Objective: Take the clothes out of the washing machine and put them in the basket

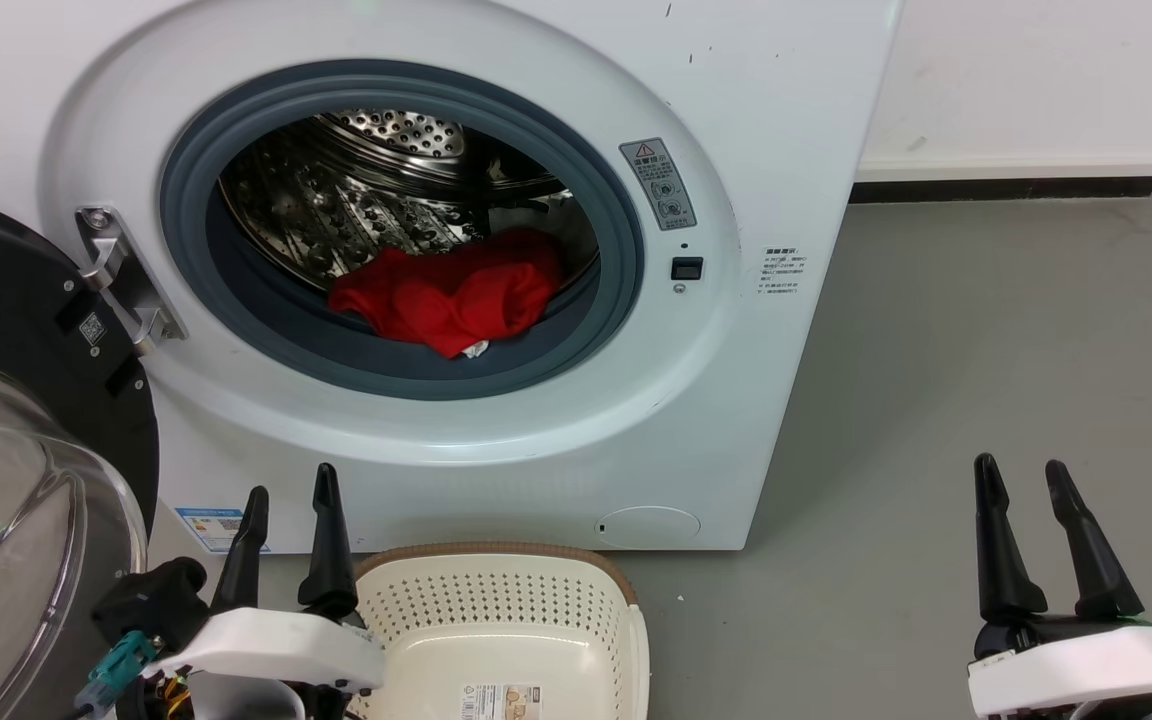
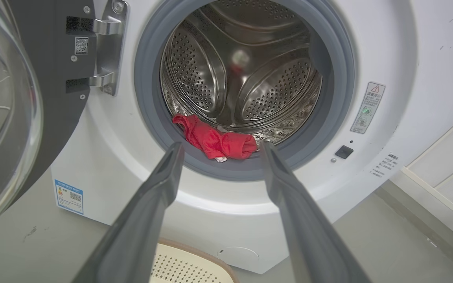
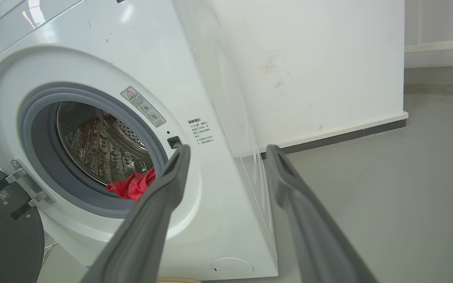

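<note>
Left gripper (image 1: 290, 480) and right gripper (image 1: 1019, 463) both wide, empty. Red clothes (image 1: 446, 290) ahead of left, draped onto grey door seal (image 1: 386, 365): risk pinching rubber, not fabric.

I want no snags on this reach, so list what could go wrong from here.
1. The clothes lie at the washing machine's mouth, over its grey seal; a grab could pinch rubber with the fabric.
2. The open door stands close by the open left gripper; a swing towards the clothes might clip it.
3. The basket sits low beside that gripper; a loose bundle could drop past its rim onto the floor.
</note>
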`<state>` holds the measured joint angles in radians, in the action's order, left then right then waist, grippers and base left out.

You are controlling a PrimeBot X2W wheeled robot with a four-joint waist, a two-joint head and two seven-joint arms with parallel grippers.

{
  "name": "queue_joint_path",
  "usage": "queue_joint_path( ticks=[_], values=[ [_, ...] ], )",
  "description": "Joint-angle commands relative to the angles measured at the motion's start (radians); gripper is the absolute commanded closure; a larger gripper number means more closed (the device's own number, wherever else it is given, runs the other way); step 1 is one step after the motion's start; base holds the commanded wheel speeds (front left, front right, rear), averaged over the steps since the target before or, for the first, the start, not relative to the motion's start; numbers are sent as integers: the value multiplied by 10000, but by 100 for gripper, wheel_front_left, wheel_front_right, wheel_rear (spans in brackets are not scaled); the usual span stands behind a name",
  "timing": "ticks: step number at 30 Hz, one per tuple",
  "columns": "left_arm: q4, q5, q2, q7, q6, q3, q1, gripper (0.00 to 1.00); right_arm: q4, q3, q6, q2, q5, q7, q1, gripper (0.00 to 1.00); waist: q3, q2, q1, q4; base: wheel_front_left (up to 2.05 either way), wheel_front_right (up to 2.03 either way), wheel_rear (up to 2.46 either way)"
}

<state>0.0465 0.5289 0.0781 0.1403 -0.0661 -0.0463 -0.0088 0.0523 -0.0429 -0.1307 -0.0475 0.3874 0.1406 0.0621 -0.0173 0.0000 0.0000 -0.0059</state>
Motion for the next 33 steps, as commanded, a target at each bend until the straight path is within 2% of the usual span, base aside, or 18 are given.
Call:
queue_joint_path(
  ticks=[1,33],
  values=[
    [-168,-289,9,99,-17,-22,-32,0,178,32,0,-43,-293,101,6,0,-2,0,0,4,0,0,0],
    [-359,-3393,-126,849,-135,-84,410,0,876,152,0,-42,-3200,844,573,0,-111,0,0,24,0,0,0]
  ],
)
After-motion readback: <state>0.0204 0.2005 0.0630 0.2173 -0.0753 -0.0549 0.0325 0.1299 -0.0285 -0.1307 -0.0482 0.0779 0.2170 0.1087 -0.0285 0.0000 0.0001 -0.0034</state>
